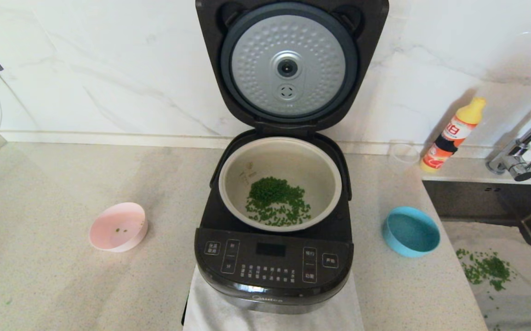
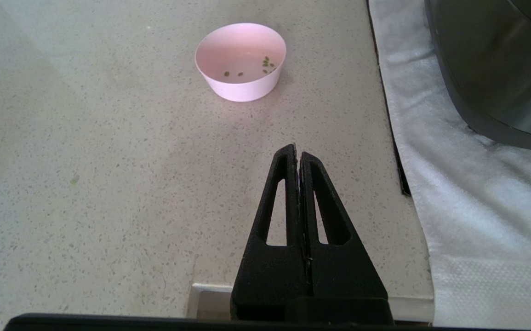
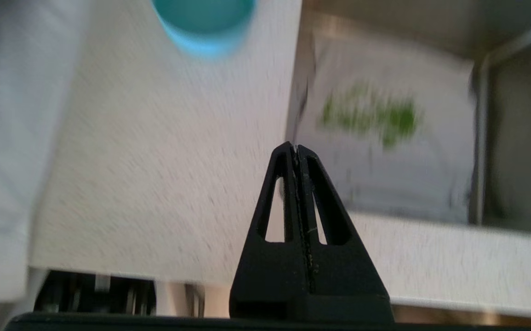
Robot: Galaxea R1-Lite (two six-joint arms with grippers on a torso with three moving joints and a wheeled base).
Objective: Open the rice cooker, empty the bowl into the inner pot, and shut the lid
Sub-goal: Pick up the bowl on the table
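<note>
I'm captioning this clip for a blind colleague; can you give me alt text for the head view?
A black rice cooker stands on a pale counter with its lid raised upright, and green bits lie in the inner pot. A nearly empty pink bowl sits to its left and an empty blue bowl to its right. No arm shows.

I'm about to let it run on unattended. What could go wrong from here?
1. The lid stands fully upright; a closed right claw pushing it down may slip off the glossy top.
2. The blue bowl sits near the counter edge by the sink; a passing arm might knock it in.
</note>
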